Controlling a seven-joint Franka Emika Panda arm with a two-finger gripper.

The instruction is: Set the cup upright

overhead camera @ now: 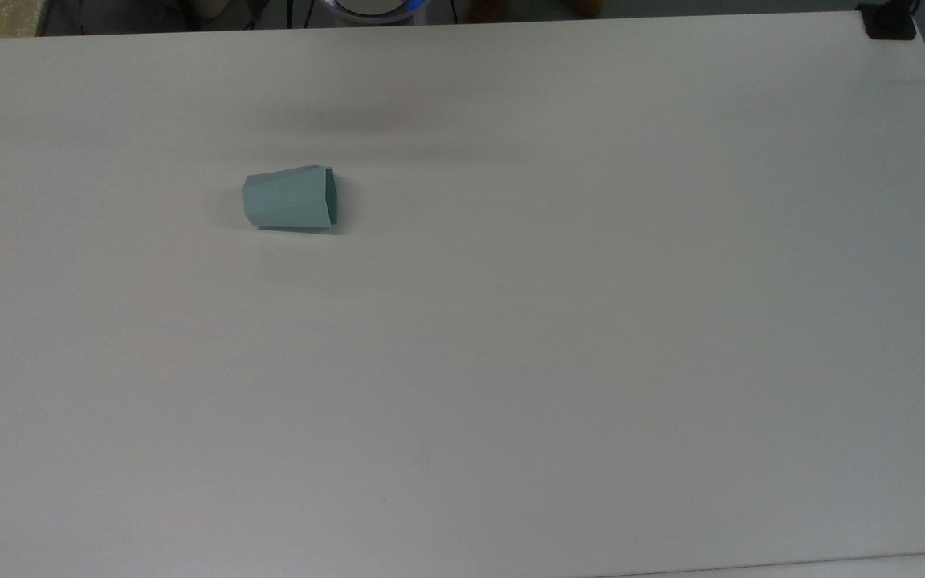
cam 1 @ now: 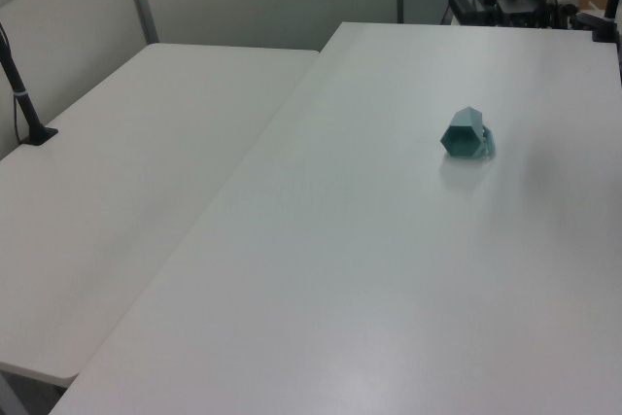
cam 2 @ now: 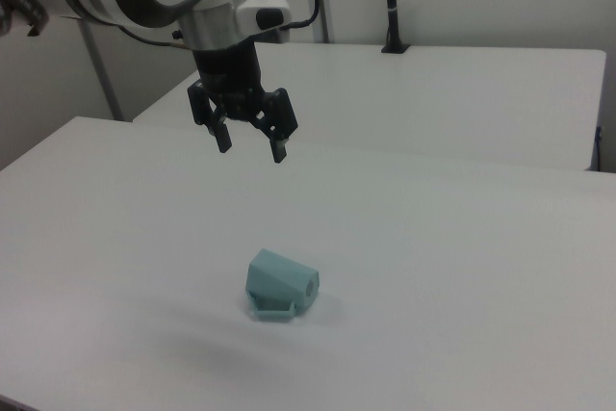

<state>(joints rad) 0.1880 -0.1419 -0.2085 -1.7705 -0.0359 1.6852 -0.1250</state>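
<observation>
Task not begun: the cup (cam 2: 280, 286) lies on its side on the table (cam 2: 462, 267). The gripper (cam 2: 251, 144) hangs above it, fingers spread, empty. Grasping and righting remain.

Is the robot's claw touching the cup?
Apart. In the right view the gripper hangs open in the air well above the cup, which lies on its side on the table.

1. The cup (overhead camera: 291, 199) was laid on its side on the table (overhead camera: 559, 337), toward the top view's upper left.
2. Its wider end was turned toward the top view's right.
3. In the right view, the gripper (cam 2: 251, 144) was held above the table (cam 2: 462, 267), behind the cup (cam 2: 280, 285) and apart from it.
4. A second table (cam 1: 117, 201) was placed beside the first, at the left view's left.
</observation>
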